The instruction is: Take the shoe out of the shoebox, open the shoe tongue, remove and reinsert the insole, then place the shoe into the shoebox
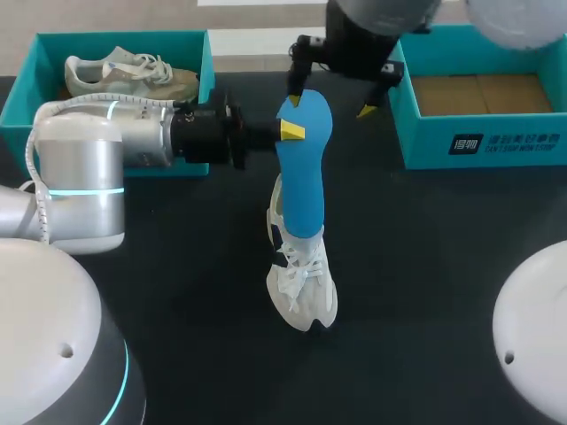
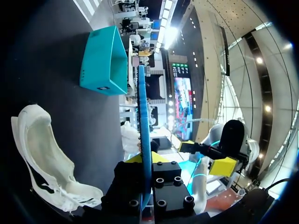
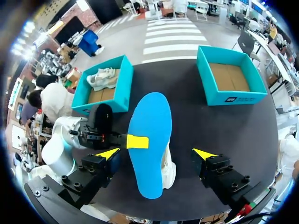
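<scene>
Now, your left gripper is clamped on blue insole, holding it over white shoe at mid-table. Your right gripper is spread wide with nothing in it, one finger on either side of insole. Right box stands at far right. Left box holds grey shoe.

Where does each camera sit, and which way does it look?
Head view: above and behind, looking down on the table; left claw and right claw show.
Left wrist view: on left arm, looking along its claw, shut on the blue insole.
Right wrist view: on right arm, looking down past its open claw.
All share insole and white shoe.
</scene>
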Robot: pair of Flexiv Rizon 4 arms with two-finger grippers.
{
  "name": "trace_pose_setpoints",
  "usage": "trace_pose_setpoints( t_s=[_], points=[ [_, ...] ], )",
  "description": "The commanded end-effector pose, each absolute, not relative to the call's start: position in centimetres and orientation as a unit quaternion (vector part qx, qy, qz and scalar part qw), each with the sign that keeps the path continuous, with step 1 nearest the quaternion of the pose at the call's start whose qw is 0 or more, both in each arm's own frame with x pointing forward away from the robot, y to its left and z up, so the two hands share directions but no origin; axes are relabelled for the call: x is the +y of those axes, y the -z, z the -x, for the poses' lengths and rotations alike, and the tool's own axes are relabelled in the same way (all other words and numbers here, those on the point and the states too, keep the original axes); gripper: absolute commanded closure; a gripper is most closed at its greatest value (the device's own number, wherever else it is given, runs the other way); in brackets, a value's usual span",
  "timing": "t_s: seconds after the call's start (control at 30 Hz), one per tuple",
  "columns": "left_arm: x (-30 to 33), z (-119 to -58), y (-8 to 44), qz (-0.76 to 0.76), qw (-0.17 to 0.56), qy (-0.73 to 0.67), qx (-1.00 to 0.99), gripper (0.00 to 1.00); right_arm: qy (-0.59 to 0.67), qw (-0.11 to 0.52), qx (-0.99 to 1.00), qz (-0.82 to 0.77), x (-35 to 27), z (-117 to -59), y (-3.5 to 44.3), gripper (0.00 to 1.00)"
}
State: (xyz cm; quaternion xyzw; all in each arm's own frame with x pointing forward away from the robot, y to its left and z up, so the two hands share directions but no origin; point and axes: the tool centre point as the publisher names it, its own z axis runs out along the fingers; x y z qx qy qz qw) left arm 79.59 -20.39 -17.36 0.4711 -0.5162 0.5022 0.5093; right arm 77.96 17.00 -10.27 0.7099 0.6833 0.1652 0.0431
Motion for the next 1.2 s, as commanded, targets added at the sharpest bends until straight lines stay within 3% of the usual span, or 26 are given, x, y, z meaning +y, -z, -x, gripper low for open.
trace_pose_setpoints(
  t_s=[0.03, 1.2],
  points=[
    [-20.3, -79.5, 17.4, -0.472, 0.509, -0.502, -0.517, 1.00, -0.062, 0.142, 0.668, -0.728, 18.0, -78.2, 10.2, 0.00],
    [-20.3, -79.5, 17.4, -0.472, 0.509, -0.502, -0.517, 1.00, -0.072, 0.121, 0.672, -0.727, 19.2, -78.2, 10.3, 0.00]
  ],
)
